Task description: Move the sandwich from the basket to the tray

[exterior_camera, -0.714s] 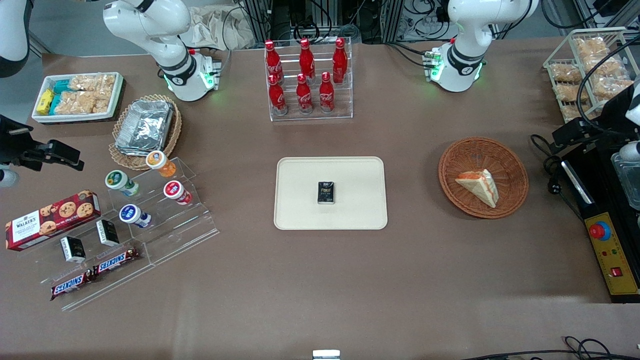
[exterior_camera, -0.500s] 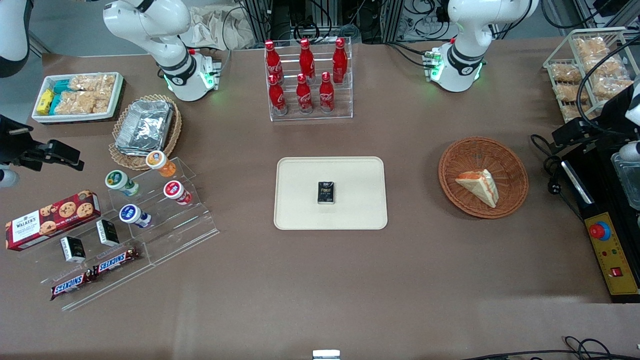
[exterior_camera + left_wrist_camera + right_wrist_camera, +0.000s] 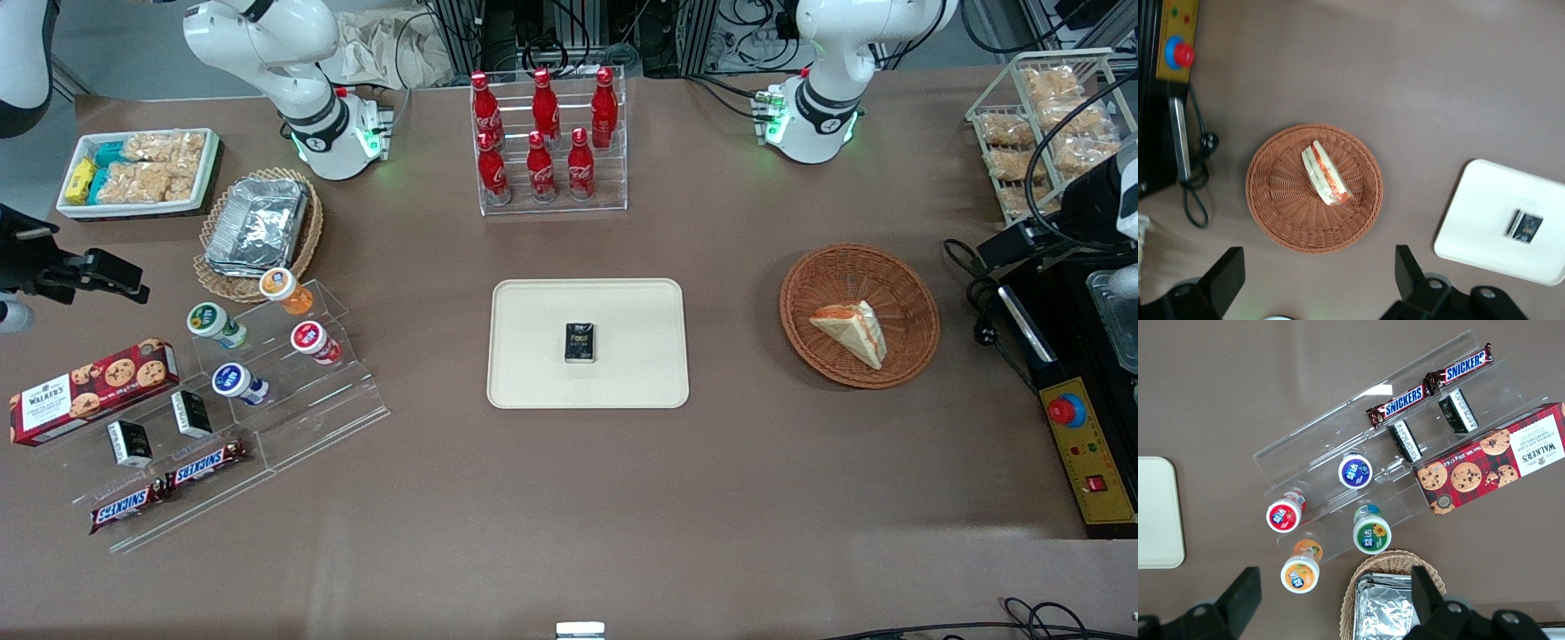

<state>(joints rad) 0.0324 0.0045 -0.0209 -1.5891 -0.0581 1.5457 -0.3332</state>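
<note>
Hovering high above the surface (image 3: pixel 569 498), the end effector (image 3: pixel 1318 283) is sitting with its two fingers (image 3: pixel 1228 277) spread wide and nothing between them. In the front view it is showing at the working arm's end of the surface, near the basket (image 3: pixel 916 289) and well apart from it. The basket (image 3: pixel 1281 200) is resting on the surface with the sandwich (image 3: pixel 852 331) lying inside it, on the woven bottom, filling edge showing orange-red. From the wrist view the sandwich (image 3: pixel 1326 173) is lying near the basket's middle. Well apart from the basket, toward the parked arm's end, the tray (image 3: pixel 533 311) is lying flat, carrying a small dark packet (image 3: pixel 580 342) near its centre.
</note>
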